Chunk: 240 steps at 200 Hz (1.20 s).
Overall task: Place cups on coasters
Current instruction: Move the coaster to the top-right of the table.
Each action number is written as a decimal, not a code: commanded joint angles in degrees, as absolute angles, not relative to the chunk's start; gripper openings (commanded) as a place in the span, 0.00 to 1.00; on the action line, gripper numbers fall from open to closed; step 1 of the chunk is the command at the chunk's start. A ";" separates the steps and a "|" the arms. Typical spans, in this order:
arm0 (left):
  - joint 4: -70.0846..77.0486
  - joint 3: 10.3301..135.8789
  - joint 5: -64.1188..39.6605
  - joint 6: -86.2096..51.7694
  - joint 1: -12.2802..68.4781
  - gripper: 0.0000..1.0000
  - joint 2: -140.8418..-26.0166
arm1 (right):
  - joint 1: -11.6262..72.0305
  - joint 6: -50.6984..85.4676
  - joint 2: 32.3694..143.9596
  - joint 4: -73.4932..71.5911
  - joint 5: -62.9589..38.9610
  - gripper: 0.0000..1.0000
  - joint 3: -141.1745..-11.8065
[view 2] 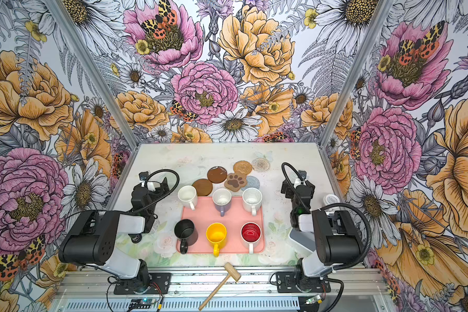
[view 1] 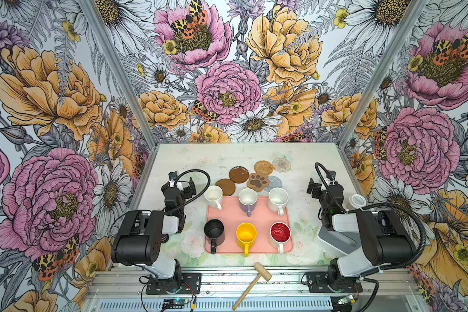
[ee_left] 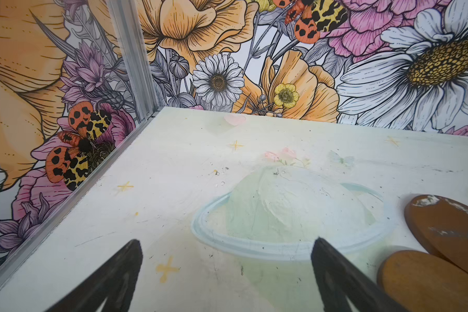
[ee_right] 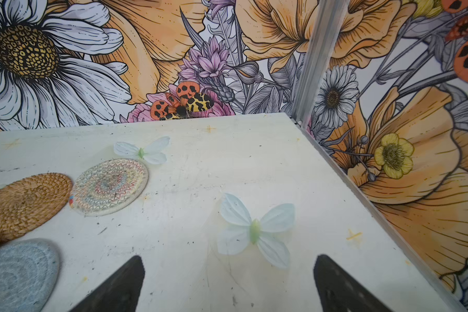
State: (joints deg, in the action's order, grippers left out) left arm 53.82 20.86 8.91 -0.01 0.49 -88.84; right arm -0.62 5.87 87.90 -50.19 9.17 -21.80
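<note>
Showing the left gripper [ee_left: 226, 243] near the left edge of the table [view 1: 189, 162], jaws spread wide and empty, with the cups [view 1: 247, 198] standing in two rows on the pink tray [view 1: 260, 218] toward the front edge. Behind the tray the coasters [view 1: 238, 174] crowd together, the paw mat [view 1: 258, 181] overlapping the grey-blue round [view 1: 276, 182], so a cup set down may rest tilted across two edges. The right gripper [ee_right: 229, 258], near the right edge, is equally wide and empty; the closely ranked cups leave little finger room, risking a knocked neighbour.
</note>
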 commanded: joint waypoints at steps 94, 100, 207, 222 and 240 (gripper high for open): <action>54.10 21.45 9.23 -0.01 0.26 0.99 -88.84 | -1.26 5.80 88.33 -52.36 7.48 1.00 -21.47; 54.08 21.45 9.15 0.00 0.26 0.99 -88.85 | -1.28 5.77 88.33 -52.36 7.54 0.99 -21.48; 54.04 21.51 9.16 0.00 0.26 0.99 -88.84 | -1.27 5.71 88.29 -52.17 7.74 0.99 -21.58; 54.01 21.52 9.14 0.00 0.27 0.98 -88.86 | -1.31 5.78 88.32 -52.20 7.77 0.99 -21.54; 50.37 22.84 9.79 0.00 0.50 0.90 -86.99 | -1.26 5.92 88.07 -52.55 8.31 0.97 -21.43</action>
